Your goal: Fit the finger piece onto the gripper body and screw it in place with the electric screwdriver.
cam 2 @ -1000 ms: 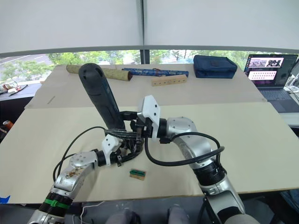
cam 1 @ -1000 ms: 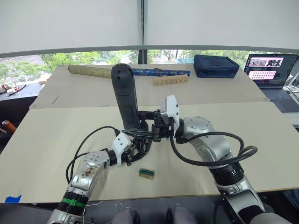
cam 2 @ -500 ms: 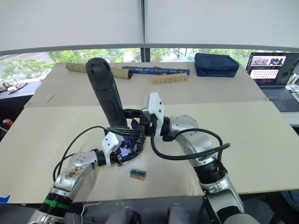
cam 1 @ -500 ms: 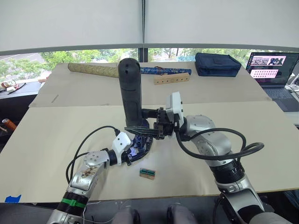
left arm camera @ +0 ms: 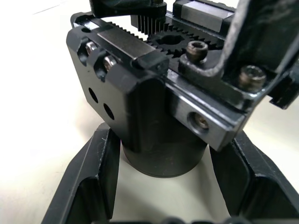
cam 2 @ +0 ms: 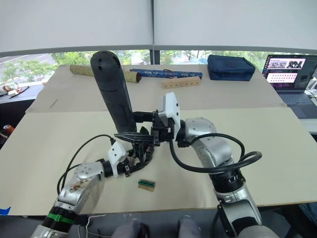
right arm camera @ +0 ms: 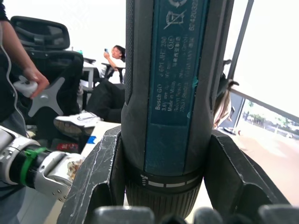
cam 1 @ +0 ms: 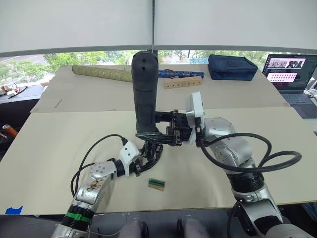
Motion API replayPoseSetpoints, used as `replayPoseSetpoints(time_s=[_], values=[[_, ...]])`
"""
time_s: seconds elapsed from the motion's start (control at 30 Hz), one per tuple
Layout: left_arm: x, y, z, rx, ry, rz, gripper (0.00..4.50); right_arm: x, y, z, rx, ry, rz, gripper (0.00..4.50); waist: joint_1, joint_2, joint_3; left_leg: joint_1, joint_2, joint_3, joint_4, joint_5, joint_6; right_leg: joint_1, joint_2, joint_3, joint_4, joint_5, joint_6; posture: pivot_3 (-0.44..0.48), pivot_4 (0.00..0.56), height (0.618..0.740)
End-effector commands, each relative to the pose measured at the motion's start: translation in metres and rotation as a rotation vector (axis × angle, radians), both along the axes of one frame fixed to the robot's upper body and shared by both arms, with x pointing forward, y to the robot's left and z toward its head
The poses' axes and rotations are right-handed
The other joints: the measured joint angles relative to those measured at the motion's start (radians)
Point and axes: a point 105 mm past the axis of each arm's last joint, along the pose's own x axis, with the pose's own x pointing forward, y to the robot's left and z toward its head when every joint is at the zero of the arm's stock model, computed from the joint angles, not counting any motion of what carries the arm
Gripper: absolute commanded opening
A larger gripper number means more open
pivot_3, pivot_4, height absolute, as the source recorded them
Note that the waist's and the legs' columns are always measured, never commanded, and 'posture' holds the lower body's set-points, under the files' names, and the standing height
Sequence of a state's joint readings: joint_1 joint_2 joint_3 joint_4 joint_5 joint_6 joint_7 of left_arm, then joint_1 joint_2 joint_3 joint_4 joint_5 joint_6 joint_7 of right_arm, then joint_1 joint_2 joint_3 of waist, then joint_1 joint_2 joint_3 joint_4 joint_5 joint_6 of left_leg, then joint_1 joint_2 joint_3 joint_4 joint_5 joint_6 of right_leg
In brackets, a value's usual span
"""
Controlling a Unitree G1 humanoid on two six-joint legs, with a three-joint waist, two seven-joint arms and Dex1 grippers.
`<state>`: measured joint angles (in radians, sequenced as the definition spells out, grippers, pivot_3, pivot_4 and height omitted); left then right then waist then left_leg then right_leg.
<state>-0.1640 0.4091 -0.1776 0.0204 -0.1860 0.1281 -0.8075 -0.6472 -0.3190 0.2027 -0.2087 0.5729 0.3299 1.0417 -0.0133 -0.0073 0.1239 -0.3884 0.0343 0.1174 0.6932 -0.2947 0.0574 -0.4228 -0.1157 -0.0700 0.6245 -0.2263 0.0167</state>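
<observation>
While the right hand (cam 1: 166,130) is clamping the electric screwdriver (cam 1: 145,91) between its two black fingers (right arm camera: 105,172), the tool is standing nearly upright over the middle of the table (cam 1: 49,144), rounded end up and bit end pointing down toward the gripper body (left arm camera: 145,93). Low and near the table's front, the left hand (cam 1: 148,156) is closing its fingers (left arm camera: 91,172) around the rounded cylindrical base of the gripper body, holding it just over the table surface; gear teeth, rack rails and screw heads are showing on the block's upper face in the left wrist view. Whether the finger piece is sitting on the block, I cannot tell. A small green-and-tan block (cam 1: 156,184) is lying on the table just in front of the left hand. An olive roll (cam 1: 101,74), a blue patterned roll (cam 1: 181,74), a wooden strip with holes (cam 1: 182,82), a navy pouch (cam 1: 233,67) and a laptop (cam 1: 292,74) are sitting along the far side.
</observation>
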Motion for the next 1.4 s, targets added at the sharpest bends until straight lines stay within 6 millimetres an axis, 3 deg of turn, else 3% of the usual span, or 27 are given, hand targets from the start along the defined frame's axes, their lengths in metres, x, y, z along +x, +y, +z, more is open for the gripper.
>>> replayPoseSetpoints(time_s=[0.03,0.17,0.23,0.33,0.57,0.7,0.87,1.07,1.23,1.33,1.4], values=[[-0.006,0.005,-0.029,0.049,0.091,0.017,2.29,-0.011,-0.008,0.018,0.046,-0.058,0.034,1.92,0.001,0.000,0.000,0.000,0.000,0.000,0.000,0.000,0.000,0.000,0.000,0.000,0.000,0.000,0.000,0.000,0.150,0.740],[-0.007,0.005,-0.030,0.032,0.105,0.020,2.29,-0.017,-0.011,0.021,0.049,-0.055,0.066,1.92,0.002,0.000,0.000,0.000,0.000,0.000,0.000,0.000,0.000,0.000,0.000,0.000,0.000,0.000,0.000,0.000,0.150,0.740],[-0.006,0.007,-0.030,0.040,0.102,0.027,3.34,-0.020,-0.013,0.025,0.057,-0.060,0.082,1.92,0.002,0.000,0.000,0.000,0.000,0.000,0.000,0.000,0.000,0.000,0.000,0.000,0.000,0.000,0.000,0.000,0.150,0.740],[-0.003,0.008,-0.030,0.038,0.091,0.045,4.48,-0.020,-0.015,0.027,0.051,-0.065,0.080,1.92,0.002,0.000,0.000,0.000,0.000,0.000,0.000,0.000,0.000,0.000,0.000,0.000,0.000,0.000,0.000,0.000,0.150,0.740],[-0.004,0.010,-0.029,0.007,0.102,0.065,4.48,-0.029,-0.020,0.033,0.059,-0.046,0.120,1.92,0.002,0.000,0.000,0.001,0.000,0.000,0.000,0.000,0.000,0.000,0.000,0.000,0.001,0.000,0.000,0.000,0.150,0.740],[-0.012,0.026,-0.024,0.013,0.094,0.067,4.48,-0.041,-0.036,0.039,0.026,-0.026,0.139,1.92,0.000,0.000,0.000,0.000,0.000,-0.001,0.000,0.000,0.000,0.000,-0.001,0.000,0.000,0.000,0.000,0.000,0.150,0.740],[-0.024,0.063,0.002,-0.034,0.021,0.069,4.48,-0.034,-0.073,0.049,-0.023,0.024,-0.003,1.92,-0.008,0.000,0.002,0.001,0.002,-0.001,-0.002,0.000,0.000,-0.001,-0.007,0.000,-0.001,0.000,0.000,0.000,0.150,0.740],[-0.052,0.092,0.035,-0.060,0.008,-0.060,4.48,-0.006,-0.140,0.039,-0.215,0.211,-0.328,1.92,0.005,-0.001,0.020,-0.003,0.001,-0.001,-0.001,-0.001,0.000,-0.003,-0.012,-0.003,-0.001,0.000,-0.001,0.000,0.150,0.740],[-0.075,0.093,0.075,-0.061,-0.051,-0.235,4.48,0.020,-0.215,0.002,-0.525,0.453,-0.669,1.92,0.021,0.001,0.023,-0.016,-0.002,-0.001,0.004,0.001,0.001,-0.013,-0.016,-0.004,-0.002,0.001,0.000,0.000,0.150,0.740],[-0.075,0.094,0.091,-0.076,-0.060,-0.267,4.48,0.030,-0.242,-0.012,-0.610,0.496,-0.759,1.92,0.020,0.002,0.023,-0.019,-0.003,0.002,0.005,0.002,-0.001,-0.014,-0.012,-0.006,-0.006,0.002,0.002,0.000,0.150,0.740],[-0.075,0.094,0.090,-0.049,-0.031,-0.307,4.48,0.036,-0.254,-0.030,-0.698,0.510,-0.776,1.92,0.016,0.003,0.024,-0.019,-0.004,0.003,0.005,0.003,-0.001,-0.013,-0.007,-0.006,-0.007,0.002,0.004,0.000,0.150,0.740]])
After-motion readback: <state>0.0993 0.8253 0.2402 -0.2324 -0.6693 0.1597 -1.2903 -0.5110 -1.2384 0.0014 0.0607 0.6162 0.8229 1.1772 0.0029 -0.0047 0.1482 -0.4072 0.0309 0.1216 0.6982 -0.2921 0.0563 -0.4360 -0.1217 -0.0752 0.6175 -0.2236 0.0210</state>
